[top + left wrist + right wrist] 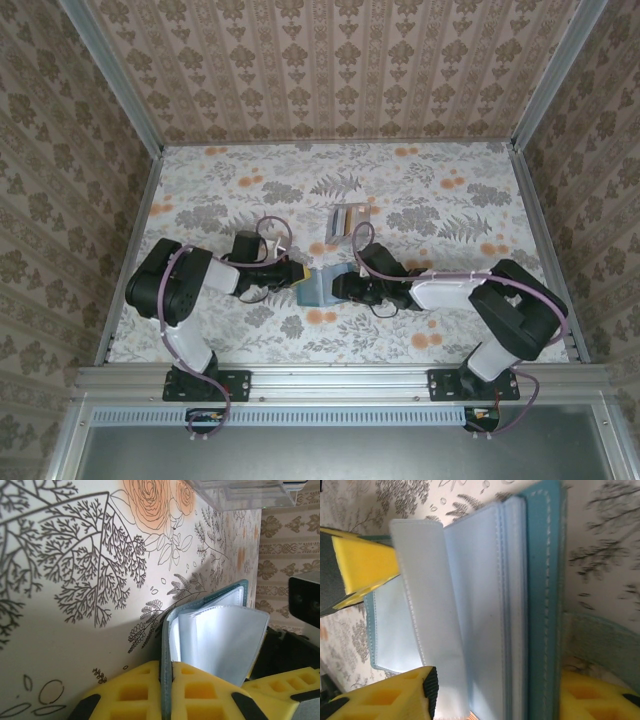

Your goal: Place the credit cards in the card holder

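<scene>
So the left gripper [166,677] has its yellow fingers pinched tight on the teal cover edge of the open wallet [314,286], coming in from the wallet's 9 o'clock in the top view. The right gripper [497,692] sits at 3 o'clock with fingers spread wide, the clear sleeves [470,595] and cover between them, tho I can't tell if they're touching. The holder [338,233] stands near the wallet at about 1 o'clock, and it looks like the cards [348,214] are standing in it, one yellowish, one darker.
</scene>
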